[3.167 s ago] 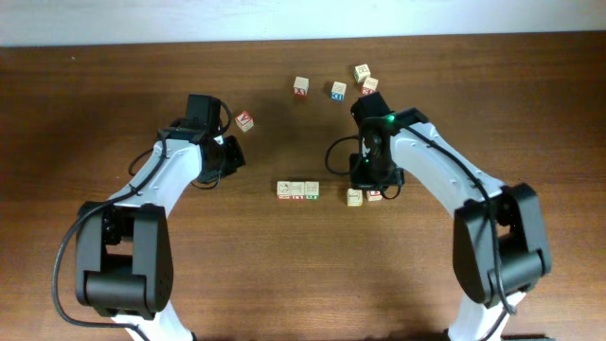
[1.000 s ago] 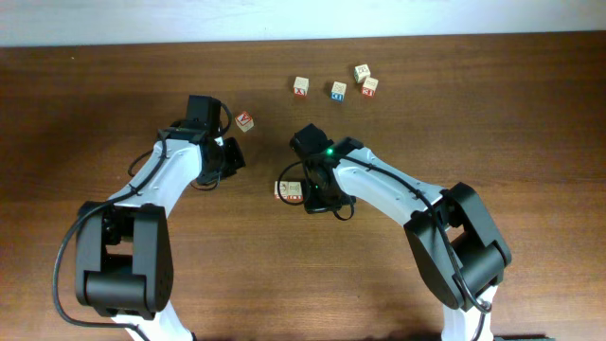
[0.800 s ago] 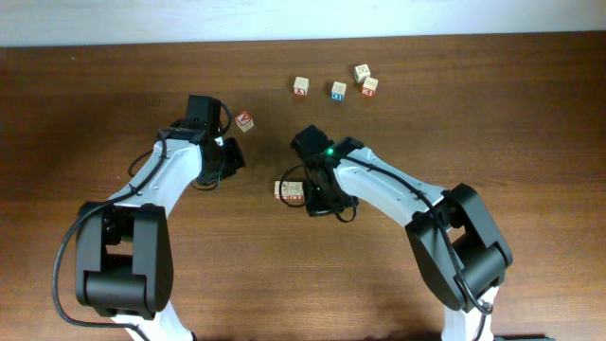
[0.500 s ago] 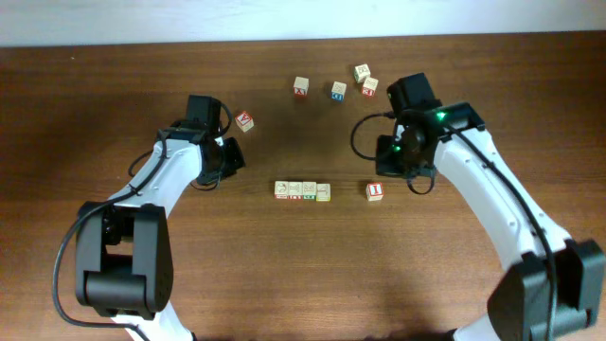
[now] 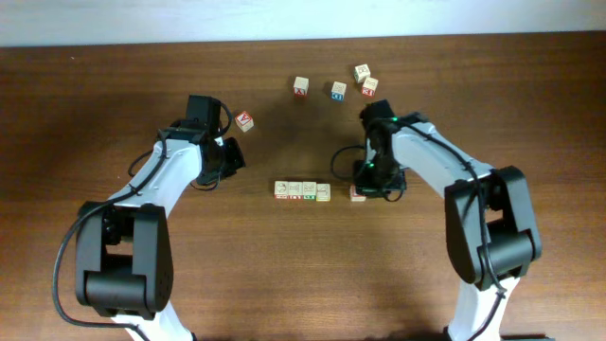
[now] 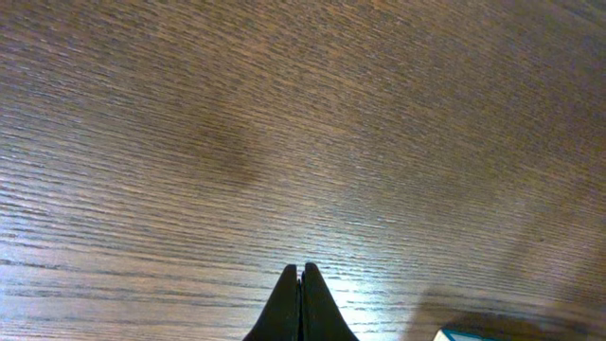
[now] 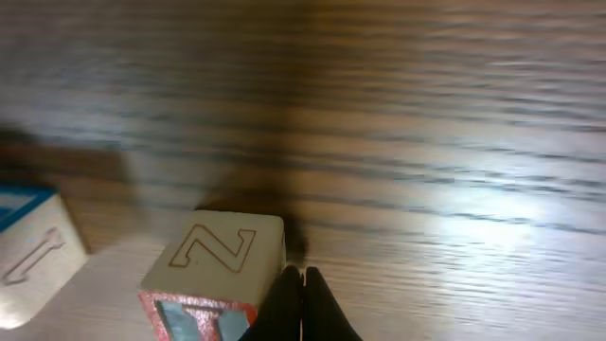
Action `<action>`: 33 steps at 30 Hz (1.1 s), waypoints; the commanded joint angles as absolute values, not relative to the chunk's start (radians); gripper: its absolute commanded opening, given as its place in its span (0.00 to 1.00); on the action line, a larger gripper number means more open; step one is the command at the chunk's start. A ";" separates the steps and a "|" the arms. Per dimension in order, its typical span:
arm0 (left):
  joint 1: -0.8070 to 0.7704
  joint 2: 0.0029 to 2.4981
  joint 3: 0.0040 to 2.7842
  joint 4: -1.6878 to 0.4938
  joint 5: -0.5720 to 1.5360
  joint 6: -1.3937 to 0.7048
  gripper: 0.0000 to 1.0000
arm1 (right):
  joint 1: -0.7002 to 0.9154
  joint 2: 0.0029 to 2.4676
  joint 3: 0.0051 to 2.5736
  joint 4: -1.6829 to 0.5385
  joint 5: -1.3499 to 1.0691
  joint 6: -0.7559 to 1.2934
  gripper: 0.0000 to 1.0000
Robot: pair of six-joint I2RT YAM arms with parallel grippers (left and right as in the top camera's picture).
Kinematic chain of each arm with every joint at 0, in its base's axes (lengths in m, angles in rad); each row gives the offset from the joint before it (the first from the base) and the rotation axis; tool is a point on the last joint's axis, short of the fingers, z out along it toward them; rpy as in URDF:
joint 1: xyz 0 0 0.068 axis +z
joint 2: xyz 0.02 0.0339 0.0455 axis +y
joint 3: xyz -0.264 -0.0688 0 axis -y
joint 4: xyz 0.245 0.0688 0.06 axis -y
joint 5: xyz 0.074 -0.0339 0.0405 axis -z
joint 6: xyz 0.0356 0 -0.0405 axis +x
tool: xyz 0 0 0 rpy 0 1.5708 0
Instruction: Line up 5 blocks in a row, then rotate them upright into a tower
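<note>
The dark wooden tabletop (image 5: 114,76) fills the overhead view, with both arms reaching in from the near edge.

The left arm (image 5: 170,175) bends toward the middle. Its wrist camera shows the left jaws pressed together with nothing between them, over bare wood. A pale, teal-edged corner of something just enters that view's bottom right (image 6: 464,333).

The right arm (image 5: 431,161) curves in from the other side, its wrist pointing down close to the right of the central blocks. The right jaws are also closed tight and hold nothing. In the right wrist view their tip sits at the near right edge of a cube, but whether it touches the cube cannot be told.

A row of four blocks (image 5: 302,190) lies side by side at the centre of the tabletop, between the two arms. A fifth block (image 5: 357,194) sits just to the right of the row, apart from it and partly under the right wrist. Up close it is pale wood, with an outlined Z on top (image 7: 213,251) and a red-bordered side face. A second pale cube with a blue edge (image 7: 28,251) lies near it at the left edge of that view.

Four loose cubes are scattered near the far side: a pale one (image 5: 301,87), a blue-lettered one (image 5: 338,90), another pale one (image 5: 362,72) and a reddish one (image 5: 369,86). One red-marked cube (image 5: 244,120) lies near the left arm.
</note>
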State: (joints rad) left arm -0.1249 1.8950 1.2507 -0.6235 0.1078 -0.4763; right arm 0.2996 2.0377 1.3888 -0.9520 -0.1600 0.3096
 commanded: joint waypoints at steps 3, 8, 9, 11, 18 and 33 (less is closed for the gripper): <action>-0.124 1.892 1.243 -0.621 0.109 -0.484 0.00 | 0.342 2.051 1.384 -0.926 -0.179 0.322 0.04; -0.124 1.892 1.243 -0.621 0.109 -0.484 0.00 | 0.360 2.051 1.384 -0.871 -0.233 0.383 0.04; -0.124 1.892 1.243 -0.621 0.109 -0.484 0.00 | 0.368 2.051 1.384 -0.862 -0.233 0.395 0.04; -0.124 1.892 1.243 -0.621 0.109 -0.484 0.00 | 0.387 2.051 1.384 -0.844 -0.233 0.415 0.04; -0.124 1.892 1.243 -0.622 0.110 -0.478 0.00 | 0.398 2.050 1.384 -0.815 -0.225 0.401 0.04; -0.178 1.892 1.238 -0.711 0.316 -0.295 0.00 | 0.100 2.001 1.274 -0.754 -0.746 0.031 0.04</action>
